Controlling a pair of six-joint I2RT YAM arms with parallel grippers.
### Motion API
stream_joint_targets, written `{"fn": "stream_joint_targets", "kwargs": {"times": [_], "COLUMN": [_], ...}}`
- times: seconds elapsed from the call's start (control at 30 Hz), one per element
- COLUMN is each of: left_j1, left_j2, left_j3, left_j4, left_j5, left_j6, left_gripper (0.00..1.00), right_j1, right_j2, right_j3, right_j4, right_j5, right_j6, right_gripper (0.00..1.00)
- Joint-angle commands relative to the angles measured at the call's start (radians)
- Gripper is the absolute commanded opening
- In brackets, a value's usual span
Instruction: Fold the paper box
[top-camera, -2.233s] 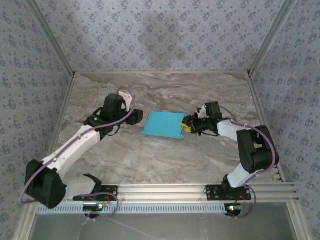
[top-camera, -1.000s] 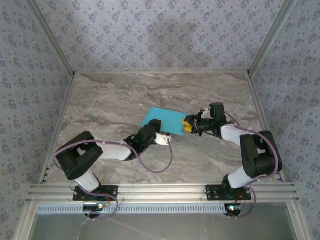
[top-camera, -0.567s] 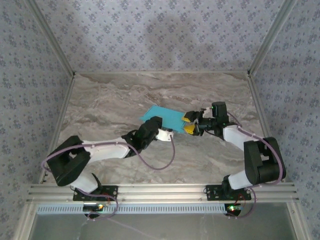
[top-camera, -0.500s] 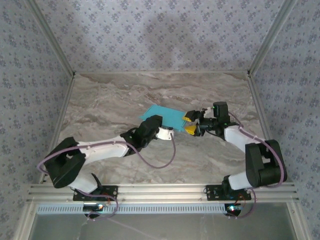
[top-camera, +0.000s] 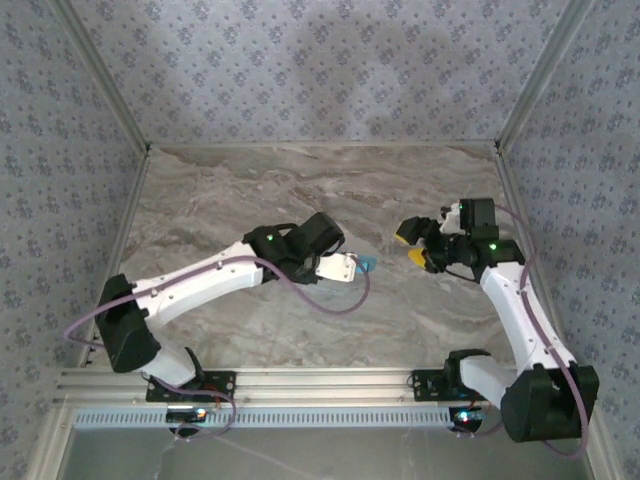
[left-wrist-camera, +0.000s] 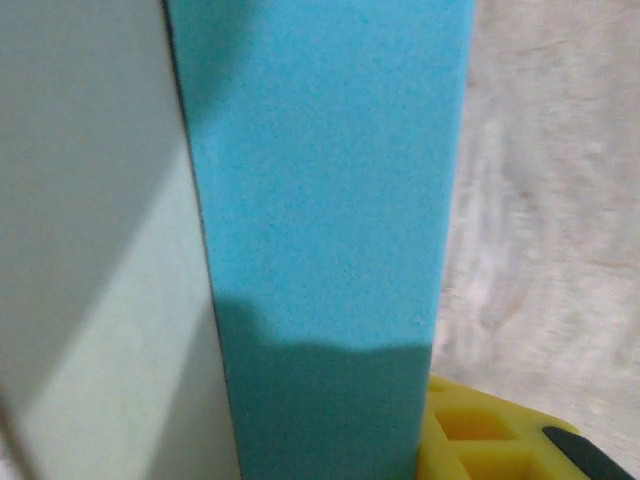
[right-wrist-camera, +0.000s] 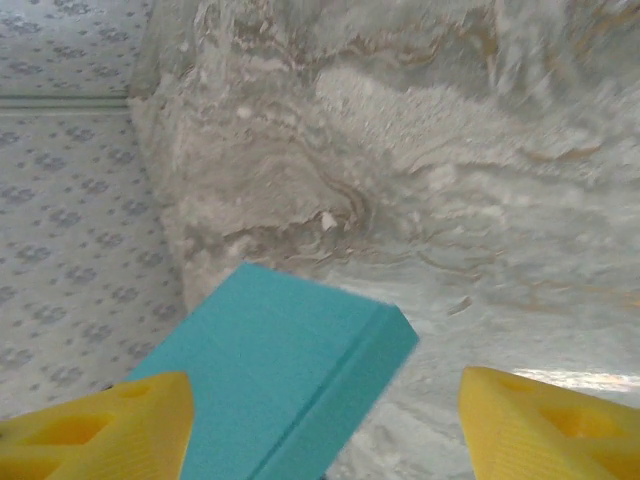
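Observation:
The paper box (right-wrist-camera: 290, 370) is a closed flat blue box, seen corner-on in the right wrist view and raised off the marble. In the top view only a blue sliver of the box (top-camera: 368, 265) pokes out from under my left gripper (top-camera: 350, 268), which is shut on it. In the left wrist view the box's blue face (left-wrist-camera: 320, 200) runs up the middle, pressed against one yellow finger (left-wrist-camera: 480, 440), with a pale surface to its left. My right gripper (top-camera: 413, 246) stands open a short way right of the box, its yellow fingertips (right-wrist-camera: 120, 420) wide apart and holding nothing.
The marble tabletop (top-camera: 300, 190) is walled by patterned panels at the back and both sides. An aluminium rail (top-camera: 330, 382) runs along the near edge by the arm bases. The left arm (top-camera: 210, 280) lies diagonally across the table's left half.
My right gripper opened, let go of the box and drew back to the right. The left arm closed on the box and carried it right and toward the near side, so it now sits mostly under the wrist.

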Motion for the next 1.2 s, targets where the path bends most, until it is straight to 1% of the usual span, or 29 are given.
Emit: {"fn": "stream_joint_targets", "kwargs": {"times": [0.0,0.03,0.07,0.13,0.2,0.4,0.43,0.53,0.6,0.67,0.73,0.8,0.87,0.97,1.03,1.17], "left_j1": [-0.005,-0.005,-0.005,-0.005,-0.004,-0.003,-0.003,0.0,0.006,0.015,0.026,0.037,0.044,0.051,0.052,0.052], "left_j2": [0.083,0.109,0.134,0.175,0.207,0.285,0.282,0.249,0.217,0.18,0.14,0.109,0.082,0.033,-0.001,-0.039], "left_j3": [0.111,0.136,0.15,0.166,0.167,0.188,0.181,0.15,0.137,0.119,0.097,0.071,0.035,-0.036,-0.094,-0.167], "left_j4": [-0.306,-0.33,-0.344,-0.339,-0.325,-0.291,-0.282,-0.235,-0.198,-0.164,-0.138,-0.122,-0.096,-0.051,-0.016,0.035], "left_j5": [0.143,0.161,0.172,0.179,0.195,0.184,0.179,0.155,0.163,0.183,0.203,0.222,0.229,0.236,0.24,0.245], "left_j6": [-0.104,-0.118,-0.127,-0.146,-0.146,-0.192,-0.196,-0.203,-0.213,-0.223,-0.233,-0.245,-0.261,-0.282,-0.288,-0.292], "left_gripper": [0.34,0.35,0.36,0.37,0.38,0.37,0.39,0.44,0.49,0.5,0.53,0.54,0.54,0.52,0.51,0.49], "right_j1": [0.022,0.023,0.026,0.035,0.047,0.062,0.061,0.063,0.064,0.066,0.073,0.085,0.104,0.146,0.196,0.263], "right_j2": [0.003,0.011,0.016,0.02,0.017,0.029,0.028,0.037,0.047,0.055,0.064,0.068,0.071,0.099,0.131,0.21], "right_j3": [0.09,0.104,0.111,0.107,0.095,0.083,0.079,0.072,0.074,0.073,0.08,0.084,0.081,0.099,0.126,0.189], "right_j4": [-0.188,-0.197,-0.196,-0.18,-0.157,-0.156,-0.149,-0.137,-0.128,-0.118,-0.13,-0.142,-0.135,-0.14,-0.166,-0.245], "right_j5": [0.157,0.147,0.13,0.08,0.057,0.104,0.101,0.089,0.077,0.062,0.075,0.088,0.086,0.082,0.129,0.234], "right_j6": [-0.147,-0.187,-0.194,-0.186,-0.163,-0.164,-0.164,-0.163,-0.164,-0.164,-0.164,-0.163,-0.113,-0.087,-0.094,-0.146], "right_gripper": [0.69,0.66,0.64,0.59,0.54,0.51,0.51,0.5,0.5,0.51,0.5,0.45,0.42,0.42,0.42,0.43]}}
